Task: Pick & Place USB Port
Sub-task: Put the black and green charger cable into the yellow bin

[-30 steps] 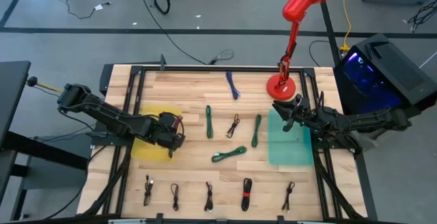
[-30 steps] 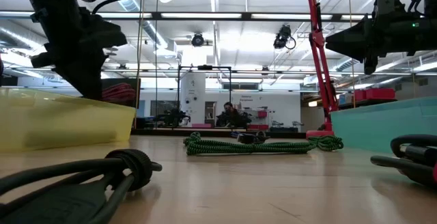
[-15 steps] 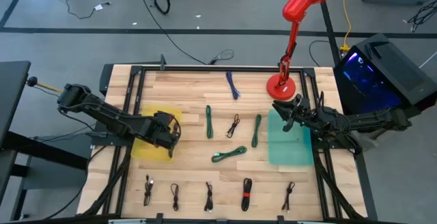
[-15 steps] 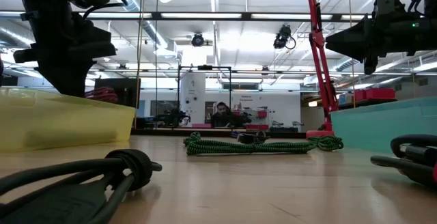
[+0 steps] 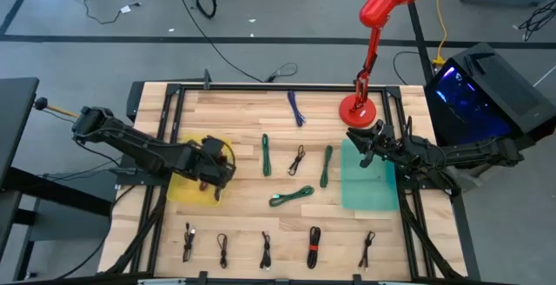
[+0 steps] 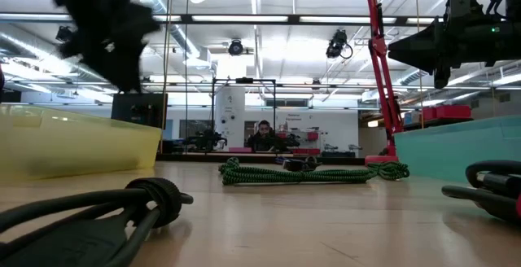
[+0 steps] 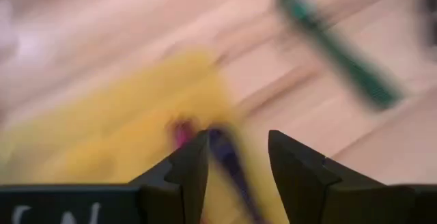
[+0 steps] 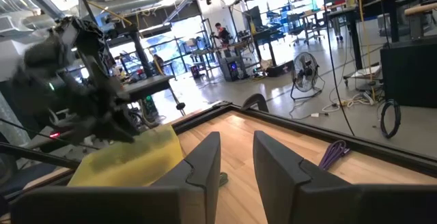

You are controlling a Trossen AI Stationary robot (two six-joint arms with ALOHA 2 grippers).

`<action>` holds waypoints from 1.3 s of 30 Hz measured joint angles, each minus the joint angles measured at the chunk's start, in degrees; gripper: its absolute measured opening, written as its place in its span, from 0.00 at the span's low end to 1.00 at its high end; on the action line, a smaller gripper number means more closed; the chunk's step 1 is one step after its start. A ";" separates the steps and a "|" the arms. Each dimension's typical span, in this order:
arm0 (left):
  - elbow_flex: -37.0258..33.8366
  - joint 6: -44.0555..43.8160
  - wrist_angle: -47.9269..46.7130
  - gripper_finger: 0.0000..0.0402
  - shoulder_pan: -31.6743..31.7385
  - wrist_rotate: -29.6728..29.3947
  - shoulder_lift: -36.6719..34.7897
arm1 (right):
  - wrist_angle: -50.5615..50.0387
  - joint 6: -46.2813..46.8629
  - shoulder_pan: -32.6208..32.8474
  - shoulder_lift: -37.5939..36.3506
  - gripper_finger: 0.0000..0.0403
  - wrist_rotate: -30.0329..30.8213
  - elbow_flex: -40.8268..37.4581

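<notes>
Down front, black cables [image 5: 265,248] sit untouched. Mid-left, the left gripper [image 5: 219,165] hovers over the yellow bin [image 5: 184,189], fingers apart, empty (a cable [image 7: 229,157] lies below). Rushing to the green cables [image 5: 292,196] risks snagging. The right gripper [image 5: 358,139] idles, fingers apart, over the teal bin [image 5: 365,191].

partly readable white lettering on the left gripper in the left wrist view

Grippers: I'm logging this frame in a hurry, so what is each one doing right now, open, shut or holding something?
Left gripper: open, holding nothing, over the yellow bin.
Right gripper: open, holding nothing, waiting over the teal bin.
</notes>
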 joint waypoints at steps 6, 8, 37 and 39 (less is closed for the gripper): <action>7.27 23.08 17.46 0.40 5.96 1.46 0.16 | 0.08 0.00 0.01 0.02 0.23 0.02 0.00; 7.35 27.49 22.98 0.40 9.80 6.04 0.62 | 0.37 0.21 0.00 0.00 0.23 0.01 0.00; 7.10 26.50 35.41 0.40 29.30 36.41 28.06 | 0.96 0.24 0.02 0.00 0.23 -0.09 0.00; 7.12 26.14 36.30 0.40 29.30 36.20 28.05 | 1.10 0.23 0.02 0.02 0.23 -0.10 0.00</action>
